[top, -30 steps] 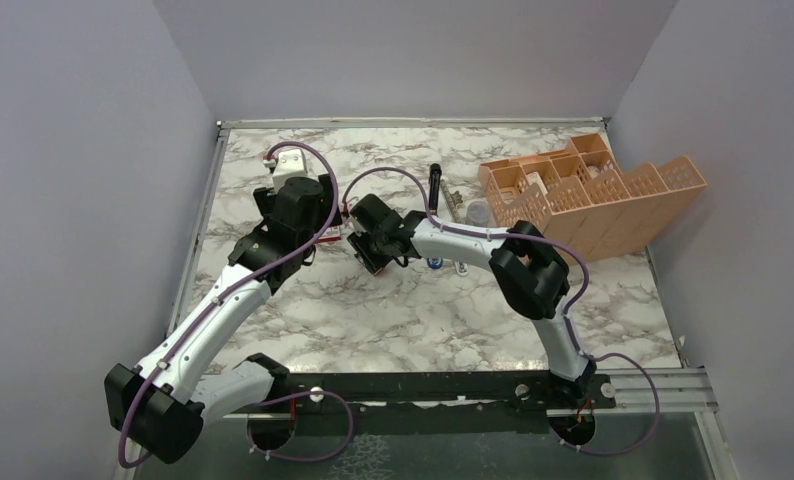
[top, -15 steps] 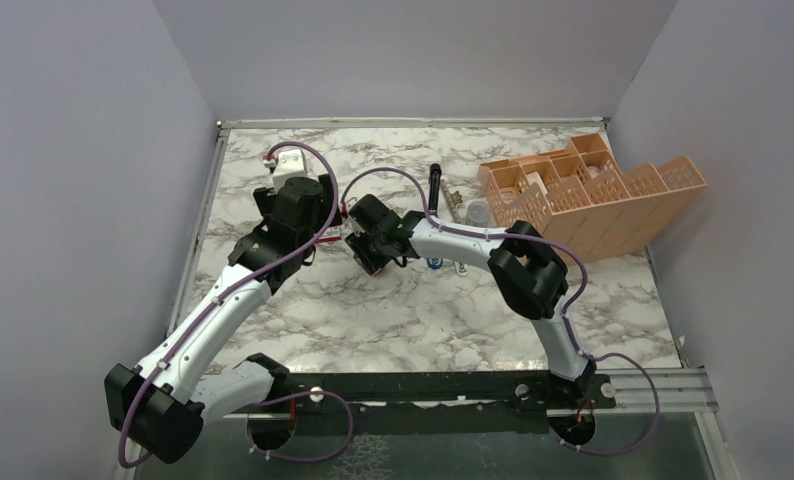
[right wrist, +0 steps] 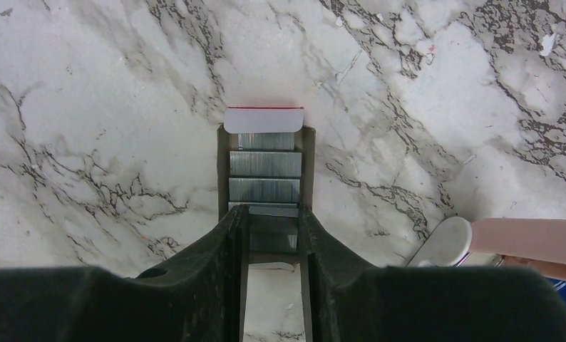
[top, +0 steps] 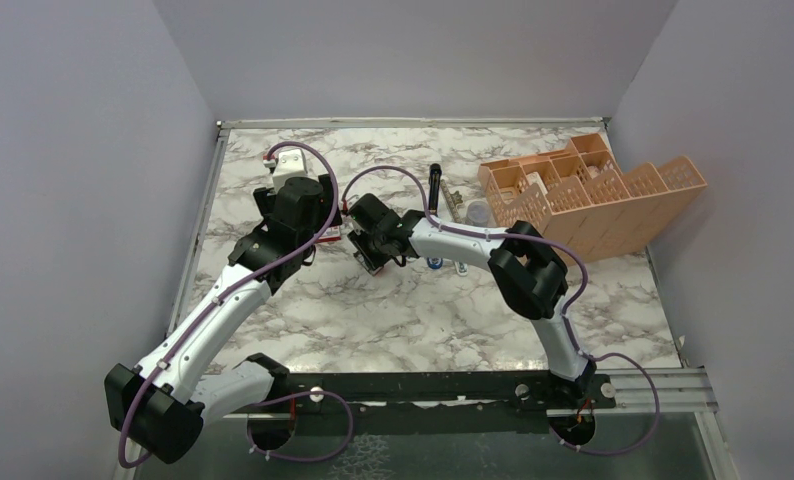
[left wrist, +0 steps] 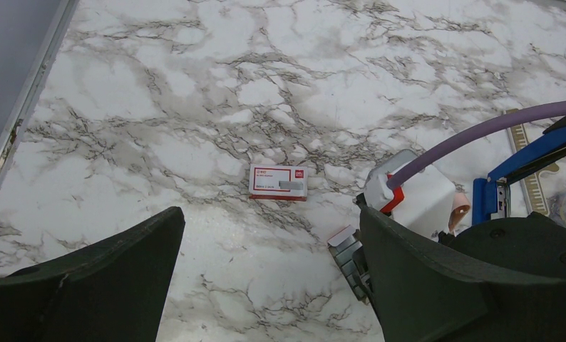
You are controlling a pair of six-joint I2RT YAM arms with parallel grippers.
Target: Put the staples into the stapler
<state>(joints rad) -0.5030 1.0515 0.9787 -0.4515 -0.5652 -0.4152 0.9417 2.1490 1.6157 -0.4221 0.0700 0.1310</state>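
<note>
The staples [right wrist: 264,164] are silvery strips lying in a small dark tray [right wrist: 223,167] on the marble. My right gripper [right wrist: 273,210] hangs low over the tray's near end, its fingers [right wrist: 232,235] closed against both sides of the nearest strip. The tray [left wrist: 350,258] also shows beside the right finger of my left gripper [left wrist: 269,214], which hovers wide open and holds nothing. A flat red-and-white box [left wrist: 279,182] lies just beyond it. The blue stapler [left wrist: 520,160] sits to the right, mostly hidden under my right arm [top: 453,240] in the top view.
An orange divided organiser [top: 593,195] leans at the back right. A small clear cup [top: 480,212] and a thin metal strip [top: 453,203] lie near it. A white-and-pink piece [right wrist: 444,242] rests right of the tray. The table's raised rail [top: 205,200] runs along the left.
The right wrist has stayed in place over the tray. The left arm has not moved.
</note>
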